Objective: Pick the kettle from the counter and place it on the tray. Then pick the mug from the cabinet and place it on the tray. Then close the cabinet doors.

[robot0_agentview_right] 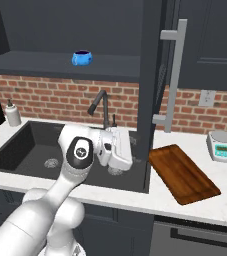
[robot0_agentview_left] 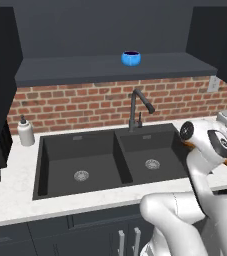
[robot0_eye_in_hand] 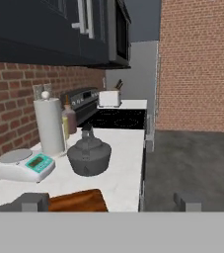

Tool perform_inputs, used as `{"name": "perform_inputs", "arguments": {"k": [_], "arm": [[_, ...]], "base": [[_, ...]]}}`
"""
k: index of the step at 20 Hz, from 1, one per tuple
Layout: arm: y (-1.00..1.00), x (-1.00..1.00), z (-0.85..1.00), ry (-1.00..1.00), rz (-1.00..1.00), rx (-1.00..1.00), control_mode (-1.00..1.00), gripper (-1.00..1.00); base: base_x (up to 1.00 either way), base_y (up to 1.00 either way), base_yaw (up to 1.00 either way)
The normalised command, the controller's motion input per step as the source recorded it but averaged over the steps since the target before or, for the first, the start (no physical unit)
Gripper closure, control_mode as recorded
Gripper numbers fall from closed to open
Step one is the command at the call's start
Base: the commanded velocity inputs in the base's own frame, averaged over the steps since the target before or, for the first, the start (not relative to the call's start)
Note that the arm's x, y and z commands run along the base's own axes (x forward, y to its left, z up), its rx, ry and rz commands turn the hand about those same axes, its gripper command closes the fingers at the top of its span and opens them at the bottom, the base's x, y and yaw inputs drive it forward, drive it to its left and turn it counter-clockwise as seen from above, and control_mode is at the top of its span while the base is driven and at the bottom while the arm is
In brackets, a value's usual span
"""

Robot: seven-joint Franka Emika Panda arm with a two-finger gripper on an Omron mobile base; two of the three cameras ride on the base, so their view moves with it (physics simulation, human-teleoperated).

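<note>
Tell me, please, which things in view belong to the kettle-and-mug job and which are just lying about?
Belonging to the job:
kettle on the counter
tray
mug on the cabinet shelf
open cabinet door
open gripper

Just lying about:
kitchen scale
paper towel roll
soap bottle
sink and faucet
toaster

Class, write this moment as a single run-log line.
hand: open, empty | kettle: on counter | tray: bare | mug: in cabinet | doors: open

Arm bent low, hand (robot0_eye_in_hand: 110,201) level with fingers spread.
</note>
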Motion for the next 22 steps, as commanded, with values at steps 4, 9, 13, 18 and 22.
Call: {"name": "perform_inputs", "arguments": {"k": [4, 9, 13, 18, 22], "arm": [[-0.29, 0.17, -0.3, -0.21, 0.0, -0.1, -1.0, -1.0], [-0.33, 0.22, -0.2, -0.11, -0.01, 0.0, -1.0, -1.0], [-0.48, 0.2, -0.01, 0.01, -0.06, 0.0, -1.0, -1.0], [-0.46, 0.18, 0.0, 0.03, -0.03, 0.0, -1.0, -1.0], [-0.44, 0.16, -0.04, 0.02, -0.06, 0.0, -1.0, -1.0]], "base": [[0.0, 0.0, 0.0], [0.0, 0.0, 0.0], [0.0, 0.0, 0.0], [0.0, 0.0, 0.0], [0.0, 0.0, 0.0]]}}
